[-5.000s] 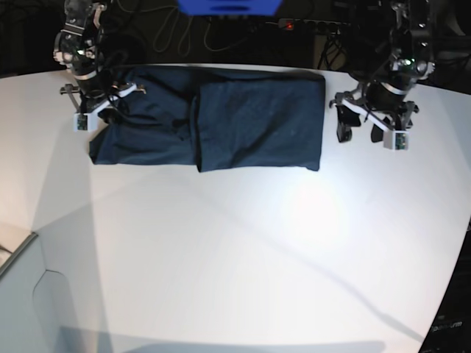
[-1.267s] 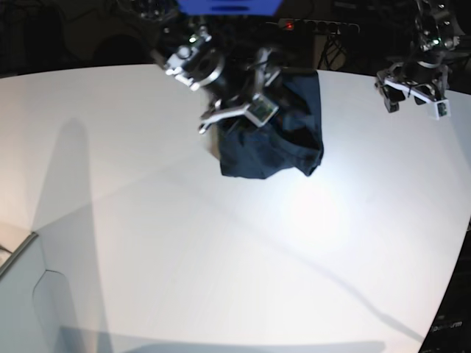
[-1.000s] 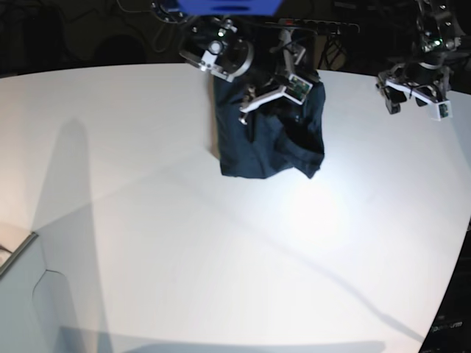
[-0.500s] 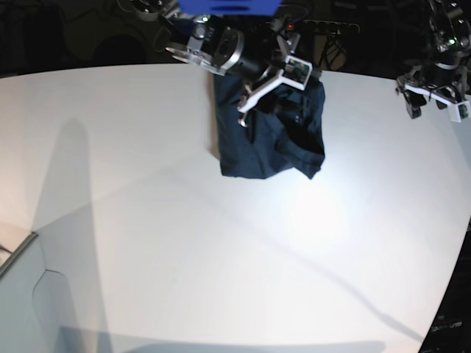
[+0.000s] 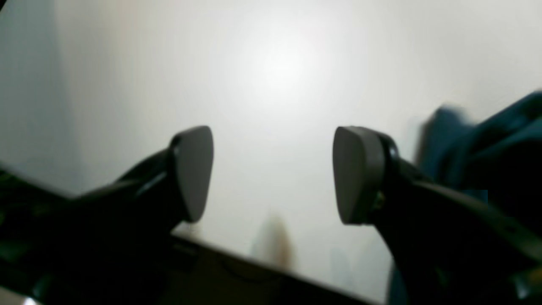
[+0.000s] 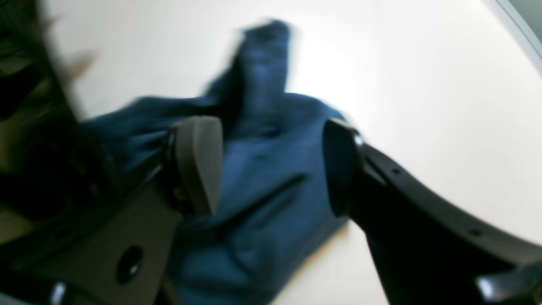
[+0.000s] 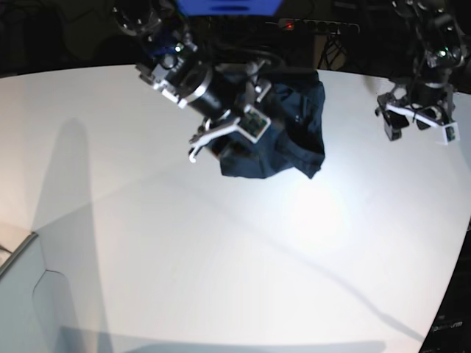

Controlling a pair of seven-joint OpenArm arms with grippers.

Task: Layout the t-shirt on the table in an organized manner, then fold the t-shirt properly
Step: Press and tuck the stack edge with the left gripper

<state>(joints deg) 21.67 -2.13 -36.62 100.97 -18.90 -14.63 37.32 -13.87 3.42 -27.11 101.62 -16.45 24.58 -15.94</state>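
Observation:
The dark navy t-shirt (image 7: 291,140) lies as a rumpled, folded bundle near the far edge of the white table (image 7: 221,257). My right gripper (image 7: 224,136) hovers over the bundle's left part, jaws open and pointing more level than down. In the right wrist view the right gripper (image 6: 271,165) is spread wide with the t-shirt (image 6: 262,190) blurred beneath and nothing pinched. My left gripper (image 7: 417,125) hangs open above bare table, well to the right of the shirt. In the left wrist view the left gripper (image 5: 273,173) holds nothing, and the t-shirt (image 5: 508,127) shows as a blue blur at the right edge.
Behind the table's curved far edge lie dark cables and a power strip with a red light (image 7: 288,26). A blue object (image 7: 228,6) sits at the top centre. The table's front left corner drops off at an edge (image 7: 22,250).
My right arm has swung from the shirt's far end forward and left over the bundle, gripper open and empty. The left gripper has come up and slightly left. The shirt has gone from spread out to bunched up.

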